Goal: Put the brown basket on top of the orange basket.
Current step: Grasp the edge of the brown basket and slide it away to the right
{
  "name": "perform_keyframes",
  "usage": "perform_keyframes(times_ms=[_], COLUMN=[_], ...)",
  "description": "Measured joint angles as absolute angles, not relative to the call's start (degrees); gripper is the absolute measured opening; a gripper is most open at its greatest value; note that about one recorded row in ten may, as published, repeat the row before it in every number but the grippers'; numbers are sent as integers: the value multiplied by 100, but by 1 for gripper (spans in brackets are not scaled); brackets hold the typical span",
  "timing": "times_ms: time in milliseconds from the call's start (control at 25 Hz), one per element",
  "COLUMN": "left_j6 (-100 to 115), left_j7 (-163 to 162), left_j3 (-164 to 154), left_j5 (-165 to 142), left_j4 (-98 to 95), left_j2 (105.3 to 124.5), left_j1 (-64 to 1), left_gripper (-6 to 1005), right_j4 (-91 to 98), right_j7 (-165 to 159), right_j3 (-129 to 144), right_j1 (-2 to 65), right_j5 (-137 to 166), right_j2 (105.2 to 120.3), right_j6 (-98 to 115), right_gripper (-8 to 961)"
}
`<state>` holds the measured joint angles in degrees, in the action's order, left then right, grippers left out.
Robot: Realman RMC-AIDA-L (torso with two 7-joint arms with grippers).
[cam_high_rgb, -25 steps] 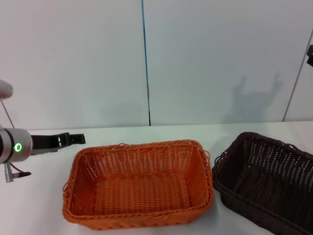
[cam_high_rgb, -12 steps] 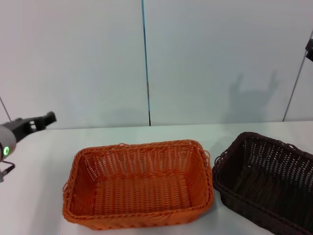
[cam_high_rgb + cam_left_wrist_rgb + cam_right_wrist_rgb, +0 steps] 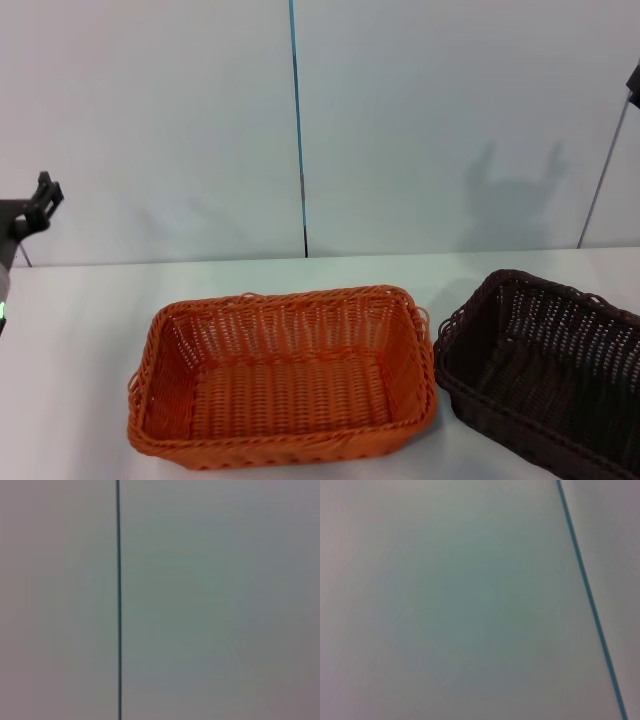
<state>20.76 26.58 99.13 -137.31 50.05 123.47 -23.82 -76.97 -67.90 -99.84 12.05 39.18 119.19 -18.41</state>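
My bright orange woven rectangular basket sits on the white table before me, and the dark brown woven rectangular basket stands just beside it on my right, not stacked. My left gripper is raised at the far left edge against the wall, holding nothing; I cannot tell its opening

White table, panelled wall

A black left tool with short, stubby prongs is seen on a dark grey arm segment. A small green light is shown glowing on the arm.
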Motion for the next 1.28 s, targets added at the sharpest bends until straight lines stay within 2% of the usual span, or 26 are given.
perform_keyframes(times_ms=[360,680,960,1280], left_j6=[2329,877,931,964], left_j7=[2489,2476,2408,2216], left_j3=[9584,9932,10226,10514], left_j5=[-14403,-14394,-14375,-14373], left_j4=[5063,5668,5774,5650], left_j2=[12338,12276,12290,12262], left_j1=[-2151,-1991,-1931,-1920], left_gripper=[901,900,887,887], right_j4=[-7706,-7604,-7325,-6892], right_j7=[-7030,-7374,-8321,-8971], right_j3=[-9934,-9752,-9701,-9640], right_j1=[1277,1360,1406,1581], right_j5=[3930,3938,3937,4759], right_j2=[11886,11837,11799,11698], right_j6=[-1813,-1447,-1446,-1533], right_gripper=[853,851,849,847])
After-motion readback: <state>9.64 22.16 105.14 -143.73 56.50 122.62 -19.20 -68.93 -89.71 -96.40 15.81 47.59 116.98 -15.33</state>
